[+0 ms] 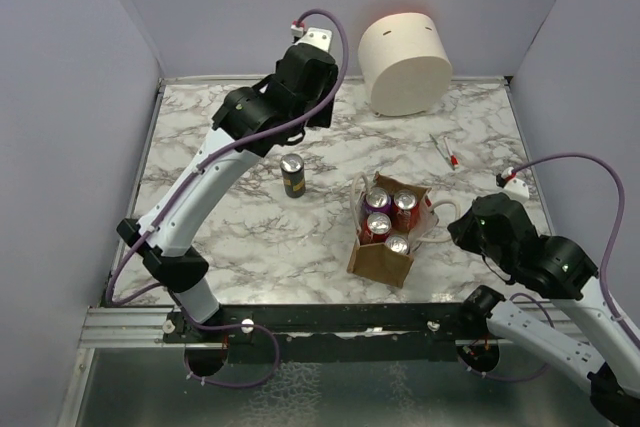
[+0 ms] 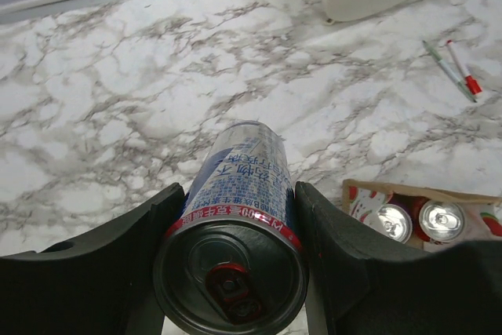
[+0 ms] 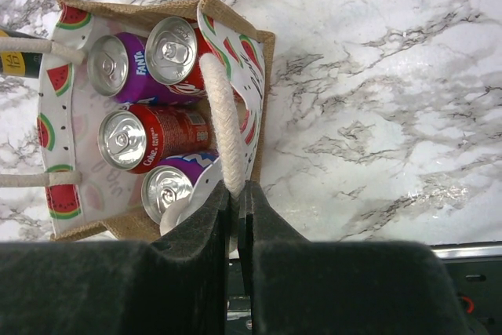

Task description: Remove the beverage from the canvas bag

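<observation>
Canvas bag [image 1: 378, 263] stands upright on the marble table [image 1: 290, 252], right of centre in the near half, mouth open. Lining is white with a watermelon print. Four cans [image 3: 123, 140] are inside, tops up, packed two by two: two purple, two red.

Two beverages are out. The blue-and-silver can [image 1: 293, 177] is held up off the table, left and slightly far of the bag, with a clear gap between them. Left gripper [image 2: 238, 188] is over it from above, fingers [image 2: 118, 272] either side of the can's upper part with inner faces against the rim. It's clamped on the can at can width. The can's lower end reaches past the fingertips.

Right gripper [image 3: 238, 194] is at the bag's right side, jaws pinched nearly together on the white rope handle [image 3: 223, 123]. The rope runs from the rim straight into the fingertips. Second rope handle [image 3: 39, 178] hangs at the opposite rim.

Further out, the large cream cylinder [image 1: 405, 65] is at the far edge near the back wall, apparently on its side. Two pens [image 2: 472, 85] lie on the marble near-right of the cylinder, far of the right gripper and well apart from the bag.
</observation>
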{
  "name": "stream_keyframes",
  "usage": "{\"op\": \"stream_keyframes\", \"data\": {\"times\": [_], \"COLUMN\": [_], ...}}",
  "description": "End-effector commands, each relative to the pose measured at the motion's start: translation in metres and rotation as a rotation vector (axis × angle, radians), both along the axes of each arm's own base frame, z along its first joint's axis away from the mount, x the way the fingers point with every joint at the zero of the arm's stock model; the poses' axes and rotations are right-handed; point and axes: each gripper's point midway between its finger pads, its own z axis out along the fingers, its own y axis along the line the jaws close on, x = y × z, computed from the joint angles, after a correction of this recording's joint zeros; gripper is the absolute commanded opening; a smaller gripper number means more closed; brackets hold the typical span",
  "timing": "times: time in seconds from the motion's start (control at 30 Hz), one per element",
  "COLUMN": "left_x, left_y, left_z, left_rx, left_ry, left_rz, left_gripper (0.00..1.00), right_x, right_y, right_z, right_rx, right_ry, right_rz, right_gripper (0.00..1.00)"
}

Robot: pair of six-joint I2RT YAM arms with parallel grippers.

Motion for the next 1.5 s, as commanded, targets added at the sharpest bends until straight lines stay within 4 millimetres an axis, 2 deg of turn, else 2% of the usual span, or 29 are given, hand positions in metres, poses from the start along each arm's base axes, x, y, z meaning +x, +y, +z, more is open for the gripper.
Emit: {"op": "stream_keyframes", "data": {"times": [0.0,0.23,0.37,0.47,0.7,0.93,1.27,1.47], "left_x": [-0.005,0.004,0.013,0.02,0.04,0.044,0.04,0.033], "left_y": [0.05,0.112,0.14,0.149,0.143,0.135,0.124,0.13], "left_z": [0.018,-0.028,-0.075,-0.107,-0.156,-0.213,-0.243,-0.254], "left_rx": [-0.06,0.013,0.038,0.009,-0.034,-0.028,-0.069,-0.04], "left_ry": [-0.036,0.067,0.154,0.235,0.293,0.406,0.452,0.46], "left_rz": [0.165,0.332,0.403,0.434,0.43,0.411,0.377,0.38], "left_gripper": [0.0,0.0,0.0,0.0,0.0,0.0,0.0,0.0], "right_x": [0.003,0.003,0.003,0.003,0.003,0.003,0.0,0.001], "right_y": [0.004,0.006,0.006,0.005,0.007,0.004,-0.001,0.004], "right_z": [-0.004,0.0,-0.001,-0.001,0.0,-0.002,0.004,0.003], "right_rx": [-0.013,0.0,0.001,-0.001,0.001,-0.004,0.026,0.016], "right_ry": [0.004,-0.014,-0.015,-0.012,-0.017,-0.006,-0.04,-0.032], "right_rz": [0.021,0.033,0.035,0.028,0.046,0.018,0.003,0.03], "right_gripper": [0.05,0.05,0.05,0.05,0.06,0.06,0.06,0.06]}}
